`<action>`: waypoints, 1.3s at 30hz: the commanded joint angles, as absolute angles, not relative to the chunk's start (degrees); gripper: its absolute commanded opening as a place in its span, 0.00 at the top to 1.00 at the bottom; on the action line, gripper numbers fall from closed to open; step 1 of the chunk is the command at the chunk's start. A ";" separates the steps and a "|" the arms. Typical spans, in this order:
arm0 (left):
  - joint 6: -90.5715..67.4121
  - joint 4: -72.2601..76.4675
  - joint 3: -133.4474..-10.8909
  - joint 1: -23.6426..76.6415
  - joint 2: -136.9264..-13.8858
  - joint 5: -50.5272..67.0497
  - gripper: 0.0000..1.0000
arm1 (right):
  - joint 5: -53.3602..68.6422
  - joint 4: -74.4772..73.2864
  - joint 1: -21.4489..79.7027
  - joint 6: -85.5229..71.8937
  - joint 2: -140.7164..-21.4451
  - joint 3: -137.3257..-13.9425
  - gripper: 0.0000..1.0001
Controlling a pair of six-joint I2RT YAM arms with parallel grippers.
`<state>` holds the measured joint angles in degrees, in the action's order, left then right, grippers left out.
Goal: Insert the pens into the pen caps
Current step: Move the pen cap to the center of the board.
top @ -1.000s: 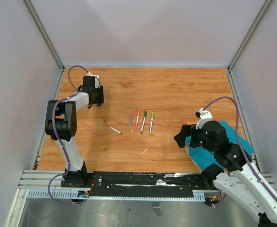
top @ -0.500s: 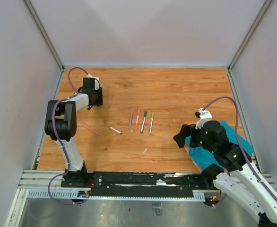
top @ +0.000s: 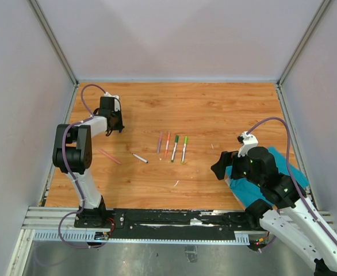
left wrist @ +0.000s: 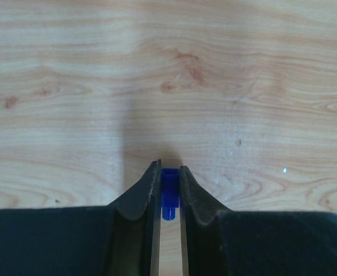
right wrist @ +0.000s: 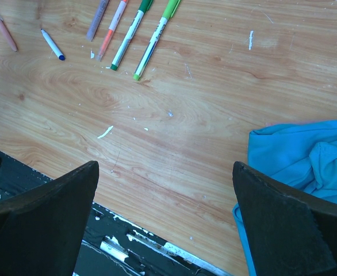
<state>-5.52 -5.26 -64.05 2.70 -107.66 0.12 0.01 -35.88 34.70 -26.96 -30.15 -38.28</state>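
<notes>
Pinching blue cap [left wrist: 168, 194] — left arm [top: 76, 150] outstretched.

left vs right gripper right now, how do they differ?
Left gripper is pinched nearly shut on a small blue cap; right gripper is wide open with nothing in it. Left gripper is over the far-left part of the table; right gripper is by the teal cloth on the right. Both face down at the wood.

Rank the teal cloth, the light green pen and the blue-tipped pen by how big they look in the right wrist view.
1. teal cloth: largest, though it lies nearest the camera and is cut off by the frame.
2. light green pen: its far end runs out of frame.
3. blue-tipped pen: smallest.
</notes>
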 commanded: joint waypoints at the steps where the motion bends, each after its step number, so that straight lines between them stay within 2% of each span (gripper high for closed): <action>1: -8.09 -6.94 -61.08 2.95 -102.61 0.95 0.96 | 0.44 -35.20 34.17 -26.63 -29.36 -38.84 0.01; 10: -13.92 -2.96 -52.00 10.62 -85.70 3.11 0.99 | 0.35 -34.63 34.14 -27.38 -29.24 -38.62 0.01; 17: -21.06 -5.21 -44.91 26.31 -73.61 -7.16 1.00 | -0.71 -34.80 34.12 -27.47 -28.59 -38.93 0.01; 21: -26.09 -7.28 -43.23 37.06 -70.85 -11.86 0.99 | -2.11 -34.72 34.16 -28.09 -28.11 -39.07 0.01; 29: -36.72 -8.86 -43.50 56.49 -74.72 -20.24 0.99 | -6.38 -36.10 34.11 -29.82 -26.07 -40.23 0.01; 39: -45.94 -11.18 -51.56 68.45 -90.25 -26.86 1.00 | -10.81 -38.76 34.10 -31.11 -21.69 -40.75 0.01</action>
<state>-40.27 -9.45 -47.62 65.87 -85.91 -21.32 -7.92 -36.62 34.70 -30.15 -22.24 -38.92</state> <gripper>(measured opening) 0.175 0.994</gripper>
